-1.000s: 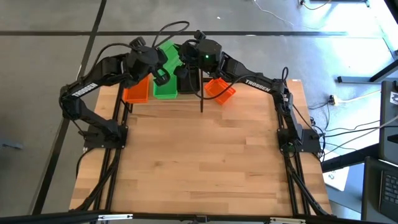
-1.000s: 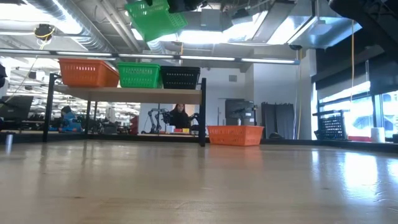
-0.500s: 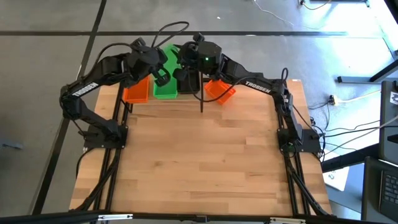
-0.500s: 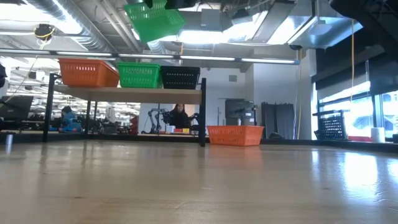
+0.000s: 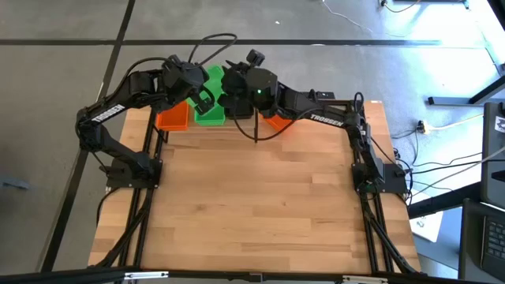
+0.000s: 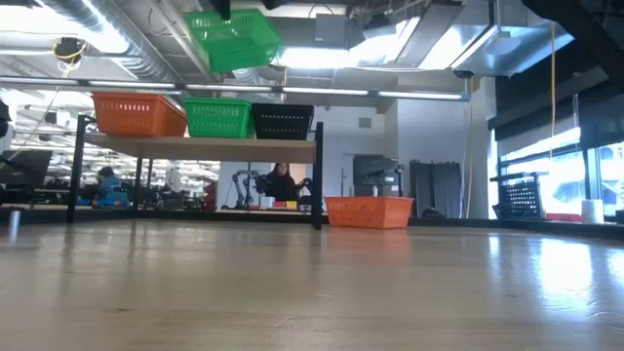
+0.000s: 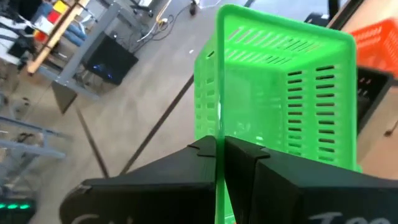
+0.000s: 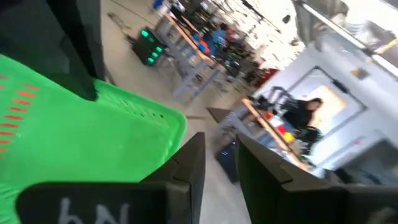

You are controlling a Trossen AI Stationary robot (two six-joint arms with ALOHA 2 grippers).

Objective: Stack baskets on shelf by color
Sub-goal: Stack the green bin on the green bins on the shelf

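Observation:
A green basket (image 6: pixel 234 39) hangs high above the shelf (image 6: pixel 195 146), with my left gripper (image 7: pixel 219 144) shut on it. On the shelf board an orange basket (image 6: pixel 138 114), a green basket (image 6: pixel 218 118) and a black basket (image 6: pixel 283 121) stand in a row. Another orange basket (image 6: pixel 369 212) sits on the tabletop to the right of the shelf. My right gripper (image 8: pixel 221 149) is open beside the held basket's rim (image 8: pixel 124 115), with nothing between its fingers. I cannot tell whether it touches the rim. My left gripper pinches one wall of the green basket at its rim edge (image 7: pixel 219 124) between its two fingers. The fingers slant down toward the table's far side. The basket is lifted clear, nearly level, above the row on the shelf.
The shelf's black upright (image 6: pixel 319 175) stands between the black basket and the orange basket on the table. My right arm (image 5: pixel 316 117) reaches over that orange basket. The wide wooden tabletop (image 5: pixel 260 205) lies bare in front of the shelf.
The held green basket has turned from tilted to nearly level and stays high above the shelf. My right arm has swung toward the table's near edge and now covers most of the orange basket on the table.

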